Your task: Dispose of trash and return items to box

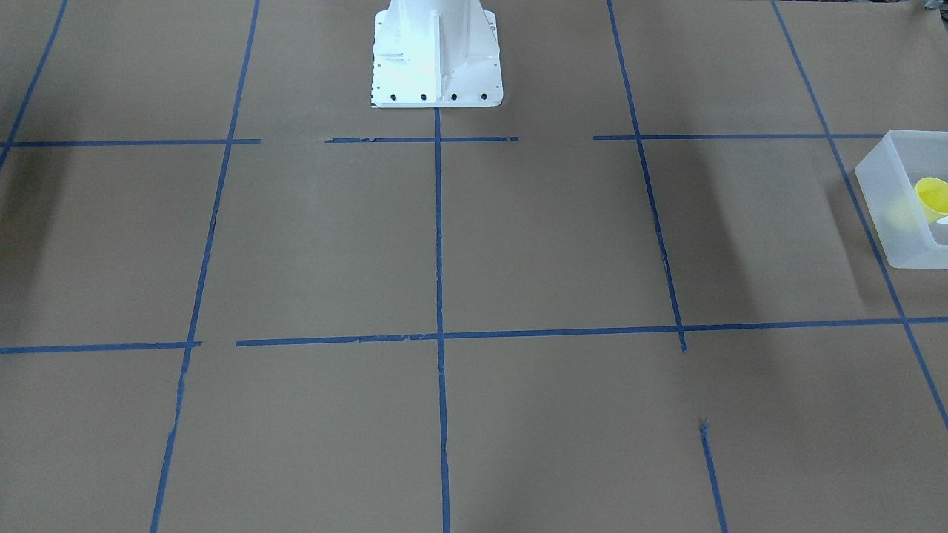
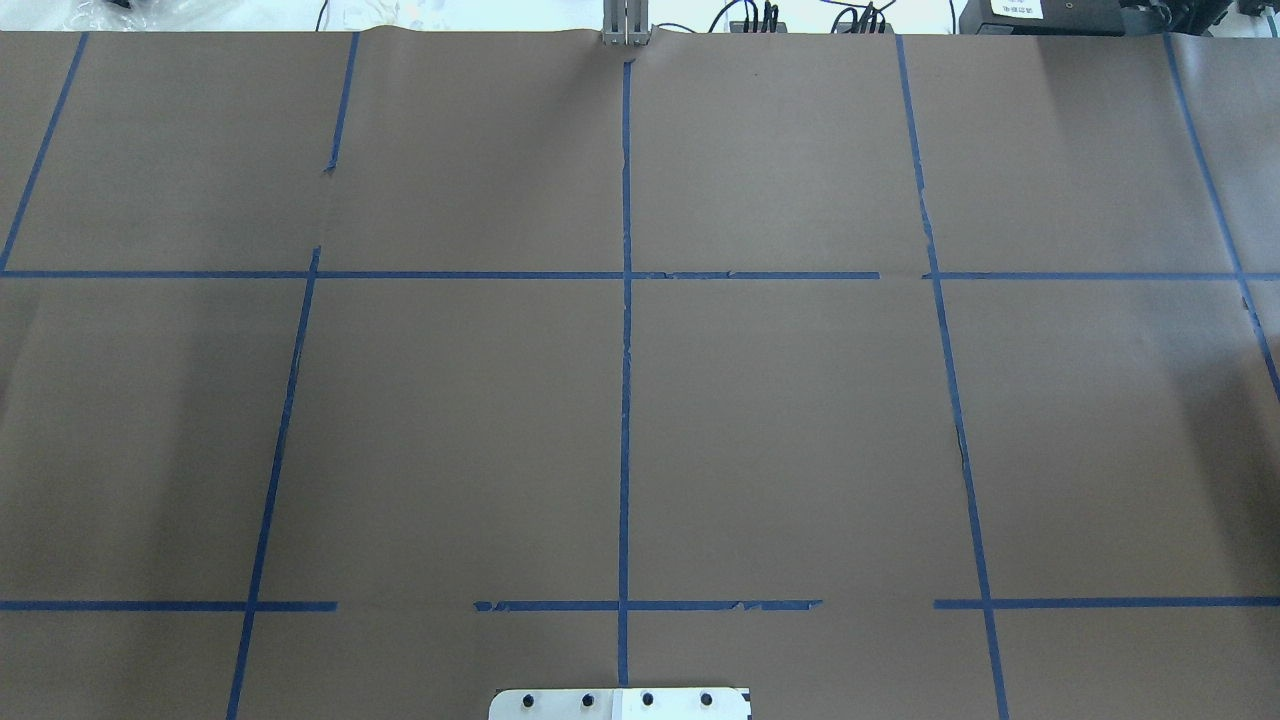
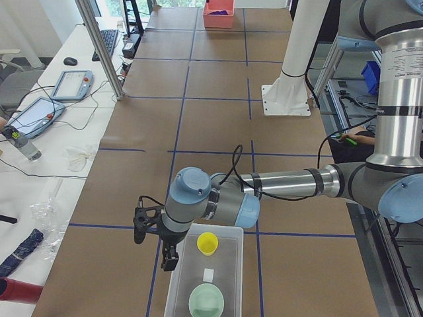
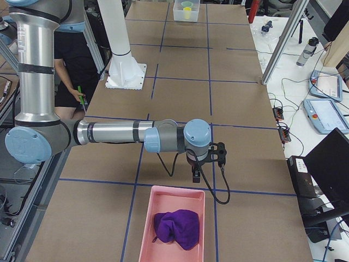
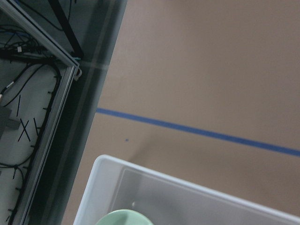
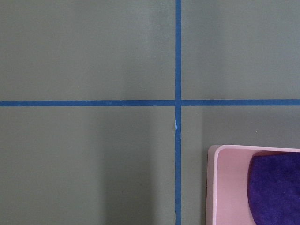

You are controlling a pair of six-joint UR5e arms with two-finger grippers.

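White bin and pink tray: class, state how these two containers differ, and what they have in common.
The white bin is frosted and translucent; the pink tray is solid coloured. The bin holds a yellow cup and a green bowl; the tray holds a purple cloth. Both are open-topped rectangles with rounded corners on the brown table.
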